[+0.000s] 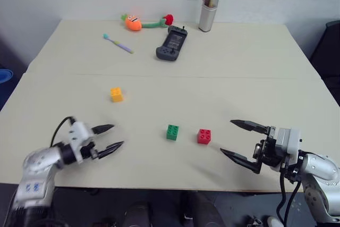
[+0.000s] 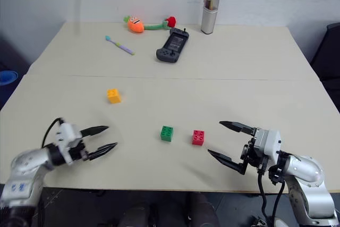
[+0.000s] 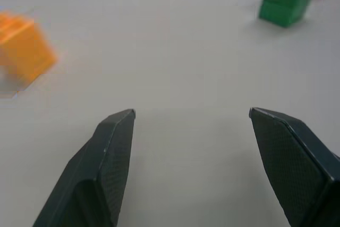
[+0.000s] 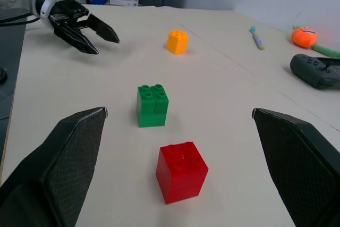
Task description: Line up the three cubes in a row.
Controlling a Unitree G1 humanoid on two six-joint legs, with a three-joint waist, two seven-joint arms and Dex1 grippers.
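Green cube [image 1: 172, 132] and red cube [image 1: 204, 136] are sitting side by side, slightly apart, at lower centre of the table [image 1: 223, 73]; the yellow-orange cube [image 1: 116, 94] is lying apart at centre left. The left gripper [image 1: 112, 137] is hovering at lower left, fingers parted and empty. The right gripper [image 1: 237, 140] is standing wide and empty at lower right, just beside the red cube. A game controller [image 1: 171, 43] is resting at upper centre.

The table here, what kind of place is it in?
Probably an indoor test or lab room: a plain beige table against a bare wall, with toy cubes, a game controller and a toothbrush laid out.
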